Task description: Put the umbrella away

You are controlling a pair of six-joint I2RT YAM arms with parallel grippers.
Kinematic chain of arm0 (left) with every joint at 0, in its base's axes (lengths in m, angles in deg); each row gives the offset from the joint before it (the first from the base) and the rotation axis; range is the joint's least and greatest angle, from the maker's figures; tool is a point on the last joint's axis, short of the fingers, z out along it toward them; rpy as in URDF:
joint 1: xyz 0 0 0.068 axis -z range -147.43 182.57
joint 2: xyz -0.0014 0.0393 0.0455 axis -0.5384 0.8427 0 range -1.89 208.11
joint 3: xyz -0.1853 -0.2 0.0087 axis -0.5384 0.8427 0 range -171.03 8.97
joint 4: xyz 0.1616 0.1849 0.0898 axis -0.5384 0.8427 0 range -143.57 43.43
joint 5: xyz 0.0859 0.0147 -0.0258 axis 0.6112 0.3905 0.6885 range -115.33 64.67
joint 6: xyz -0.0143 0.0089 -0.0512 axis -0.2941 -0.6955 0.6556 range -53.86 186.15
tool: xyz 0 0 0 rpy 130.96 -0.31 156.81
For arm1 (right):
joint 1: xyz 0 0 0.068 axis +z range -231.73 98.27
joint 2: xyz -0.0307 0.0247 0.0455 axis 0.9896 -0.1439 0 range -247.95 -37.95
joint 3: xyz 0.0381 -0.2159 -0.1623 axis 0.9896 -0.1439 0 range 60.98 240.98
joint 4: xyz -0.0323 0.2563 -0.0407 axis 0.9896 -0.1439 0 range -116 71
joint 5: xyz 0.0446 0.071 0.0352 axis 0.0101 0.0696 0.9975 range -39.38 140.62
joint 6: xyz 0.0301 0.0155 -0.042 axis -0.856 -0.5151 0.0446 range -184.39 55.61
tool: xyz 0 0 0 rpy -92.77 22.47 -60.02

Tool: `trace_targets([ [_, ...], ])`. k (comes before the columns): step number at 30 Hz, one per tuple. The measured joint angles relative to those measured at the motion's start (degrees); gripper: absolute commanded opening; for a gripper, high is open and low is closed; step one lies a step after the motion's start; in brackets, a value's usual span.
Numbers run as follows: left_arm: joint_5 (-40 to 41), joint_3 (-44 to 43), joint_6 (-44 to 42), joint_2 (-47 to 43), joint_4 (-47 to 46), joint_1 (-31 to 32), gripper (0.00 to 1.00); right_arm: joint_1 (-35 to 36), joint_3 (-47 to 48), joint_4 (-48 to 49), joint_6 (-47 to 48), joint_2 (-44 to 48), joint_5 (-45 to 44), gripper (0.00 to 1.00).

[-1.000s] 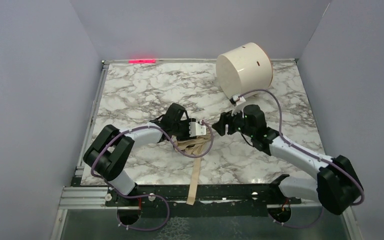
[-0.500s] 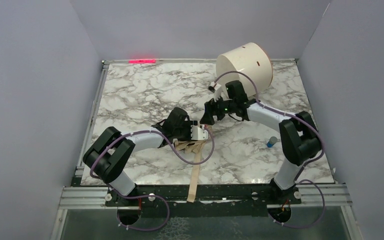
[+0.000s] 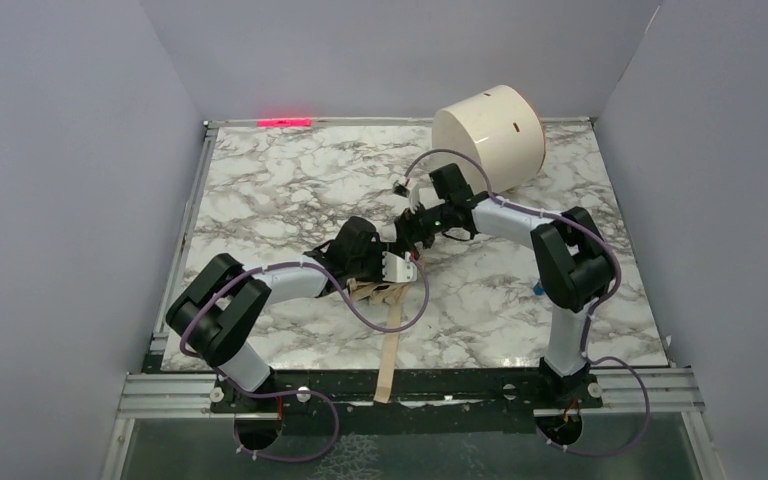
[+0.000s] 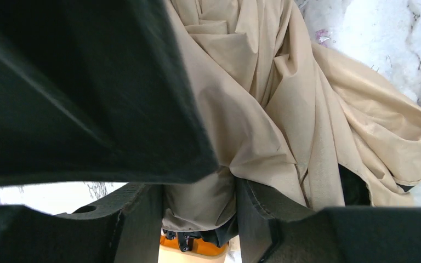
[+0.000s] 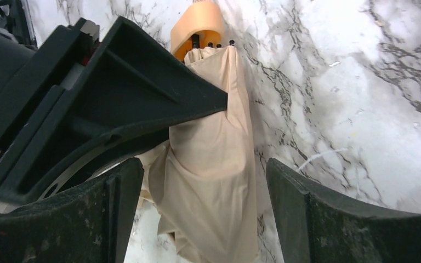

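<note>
Over the last second the right arm has folded at the elbow and swung leftward, bringing its claw (image 5: 203, 175) in over the umbrella (image 3: 385, 293) with its fingers spreading. The left arm has barely shifted.

Nearest, the tan strap (image 3: 388, 355) runs from the bundle across the marble surface (image 3: 280, 190) and over its near edge. The umbrella lies collapsed and crumpled just near of the middle of the surface.

The left claw (image 3: 398, 267) is partly closed, pinching a bunch of beige fabric between its fingers. The right claw is spread wide, one finger on either side of the cloth below the peach handle knob (image 5: 197, 22), gripping nothing.

At the far right a white drum (image 3: 490, 135) sits tilted, well apart from the umbrella.
</note>
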Motion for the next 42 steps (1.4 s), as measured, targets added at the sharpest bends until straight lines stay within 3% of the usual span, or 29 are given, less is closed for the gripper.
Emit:
trace_targets([
  [5,0.1,0.2,-0.3,0.0,-0.4,0.0,0.00,1.3,1.7,-2.0,0.5,-3.4,-0.2,0.85],
  [11,0.3,0.3,-0.7,0.0,-0.5,0.1,0.00,2.1,2.7,-5.3,2.1,-4.7,-2.2,0.74],
  [21,1.2,0.4,-1.0,0.0,-0.5,0.3,0.00,4.9,5.1,-9.3,6.3,-5.5,-10.3,0.31],
  [27,1.7,0.8,-0.3,-0.5,-0.9,0.3,0.24,5.9,4.6,-8.7,7.1,-4.8,-12.7,0.14],
  [32,1.9,1.3,2.6,-2.7,0.2,-0.2,0.40,6.4,2.0,-5.0,7.4,-3.3,-14.2,0.11],
  [42,5.7,1.2,20.8,-18.1,5.0,-4.6,0.60,6.6,-1.3,0.3,6.2,-1.9,-15.1,0.10],
])
